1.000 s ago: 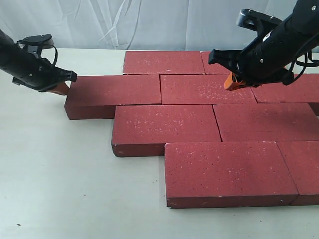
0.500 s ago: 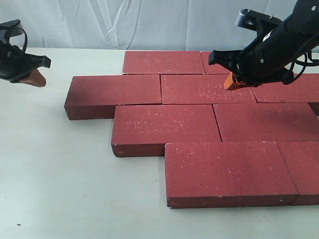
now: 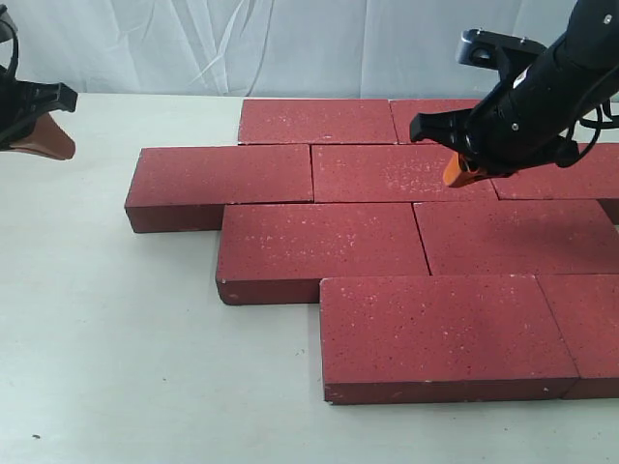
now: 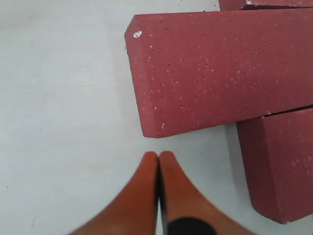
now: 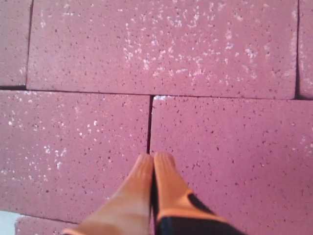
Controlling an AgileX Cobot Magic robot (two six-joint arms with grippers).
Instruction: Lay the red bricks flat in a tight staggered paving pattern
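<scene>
Several red bricks [image 3: 372, 242] lie flat in staggered rows on the white table, tight together. The leftmost brick [image 3: 221, 184] of the second row sticks out to the left; it also shows at the upper right of the left wrist view [image 4: 220, 68]. My left gripper [image 3: 41, 138] is shut and empty at the far left edge, clear of that brick, its orange tips [image 4: 159, 155] over bare table. My right gripper [image 3: 460, 174] is shut and empty, hovering over the second row. Its tips [image 5: 154, 157] sit above a seam [image 5: 149, 122] between two bricks.
The white table [image 3: 116, 338] stretches to the left and front of the bricks. A white cloth backdrop [image 3: 290, 39] hangs behind. The brick rows run out of view on the right.
My left gripper has pulled back from the end of the leftmost brick, moving left and up to the frame edge. My right gripper has dipped slightly over the second row.
</scene>
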